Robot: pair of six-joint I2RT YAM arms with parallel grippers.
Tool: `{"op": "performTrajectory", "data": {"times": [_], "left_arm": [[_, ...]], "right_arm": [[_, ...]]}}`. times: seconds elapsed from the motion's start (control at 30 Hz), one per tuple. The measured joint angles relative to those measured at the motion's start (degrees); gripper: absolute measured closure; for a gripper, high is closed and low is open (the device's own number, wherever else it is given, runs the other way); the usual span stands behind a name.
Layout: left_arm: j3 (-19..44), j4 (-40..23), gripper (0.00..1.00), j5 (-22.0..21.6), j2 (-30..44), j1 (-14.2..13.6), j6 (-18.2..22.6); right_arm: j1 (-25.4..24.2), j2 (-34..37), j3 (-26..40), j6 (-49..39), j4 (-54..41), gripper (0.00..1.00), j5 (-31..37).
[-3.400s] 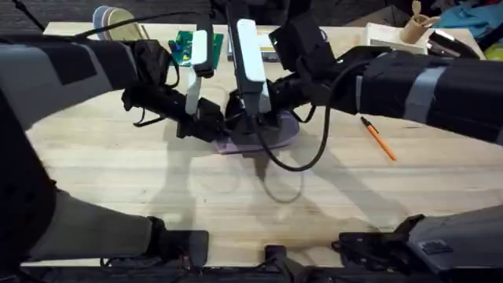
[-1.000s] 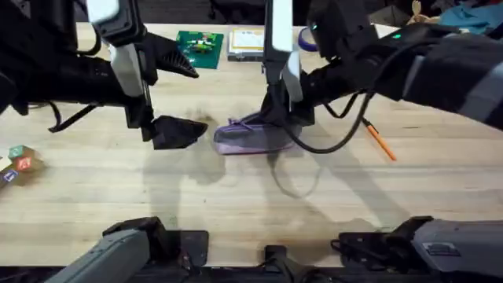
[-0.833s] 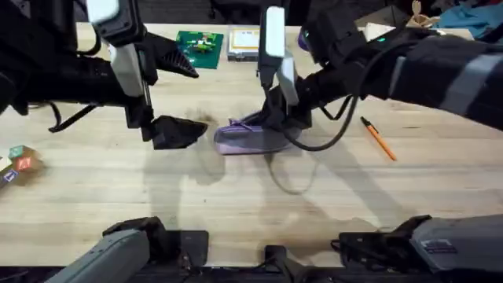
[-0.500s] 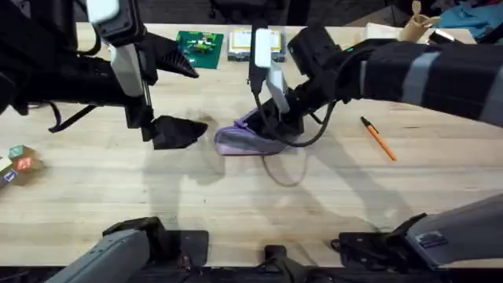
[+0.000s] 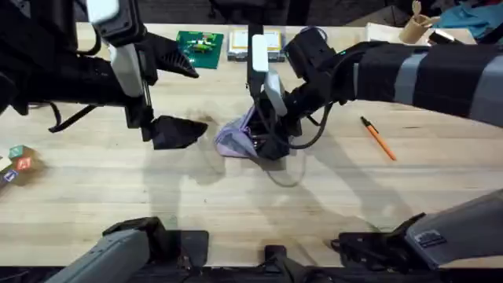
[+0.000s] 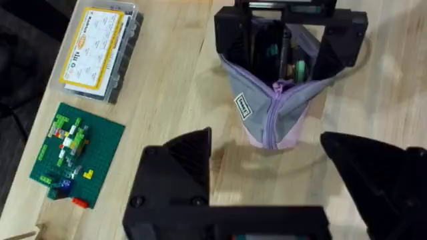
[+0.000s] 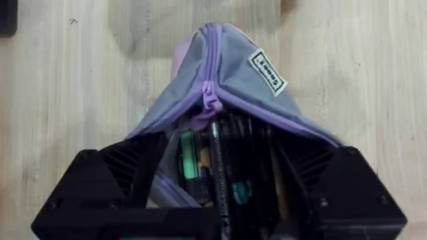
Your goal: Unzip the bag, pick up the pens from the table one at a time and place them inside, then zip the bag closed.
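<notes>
Jaws first: the right gripper (image 7: 220,200) has its two black fingers spread apart, one inside each edge of the bag's open mouth, and pens lie inside the bag in the gap between them, dark and green ones packed together. Seen from the left wrist, those fingers (image 6: 230,37) sit in the bag's mouth at its far end, spreading its edges from within. Over on the other side, the left gripper (image 5: 169,132) hangs with its jaws wide apart and nothing between them, just beside the bag and clear of it.

Now the bag itself: lilac and grey, bunched up and tipped on the table (image 5: 236,204) near the middle, the zipper run part way so the end nearest the left gripper is closed and the far end gapes. A small white label shows on the grey panel.

Out to the right, well apart from the bag, one orange pen (image 5: 378,138) lies flat on the wood. Along the far edge sit a green brick plate (image 5: 196,43) and a clear-lidded yellow box (image 5: 245,43). Coloured blocks (image 5: 16,161) rest at the left edge.
</notes>
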Motion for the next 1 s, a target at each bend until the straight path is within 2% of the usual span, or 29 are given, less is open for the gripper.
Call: {"op": "performTrajectory", "data": {"times": [0.67, 1.0], "left_arm": [[0.0, 0.0, 0.007, 0.0, 0.0, 0.0, 0.0], [0.0, 0.02, 0.007, 0.0, 0.0, -0.01, 0.0]], "right_arm": [[0.0, -1.28, 0.0, 0.0, 0.83, 0.008, 0.46], [-0.97, -16.83, 0.0, 0.0, -3.35, 0.005, 1.81]]}}
